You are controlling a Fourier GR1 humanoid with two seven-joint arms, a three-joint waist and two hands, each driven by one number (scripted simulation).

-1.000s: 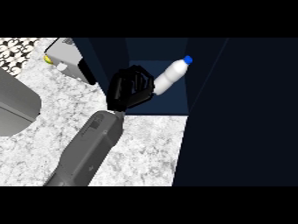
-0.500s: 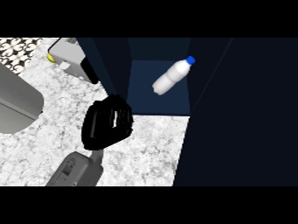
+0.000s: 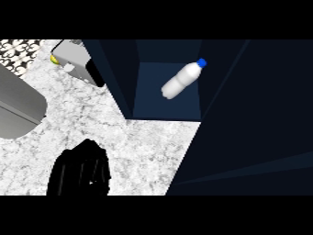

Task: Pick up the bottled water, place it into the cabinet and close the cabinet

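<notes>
The bottled water (image 3: 181, 80), white with a blue cap, lies tilted inside the dark blue cabinet (image 3: 165, 109), cap pointing up and right. Nothing touches it. The cabinet stands open, and its door (image 3: 267, 119) fills the right side of the view as a large dark panel. My left hand (image 3: 81, 170) shows at the lower left over the marble counter (image 3: 145, 147), well away from the bottle. Its fingers are relaxed and hold nothing. My right hand shows nowhere.
A large grey appliance (image 3: 9, 103) lies along the left edge. Behind it, by the cabinet's left wall (image 3: 111, 78), stands a small white and black box (image 3: 77, 64) with a yellow item (image 3: 53, 58) beside it.
My left hand has let go of the bottle and pulled back down and left to the lower edge. The bottle stays in the cabinet.
</notes>
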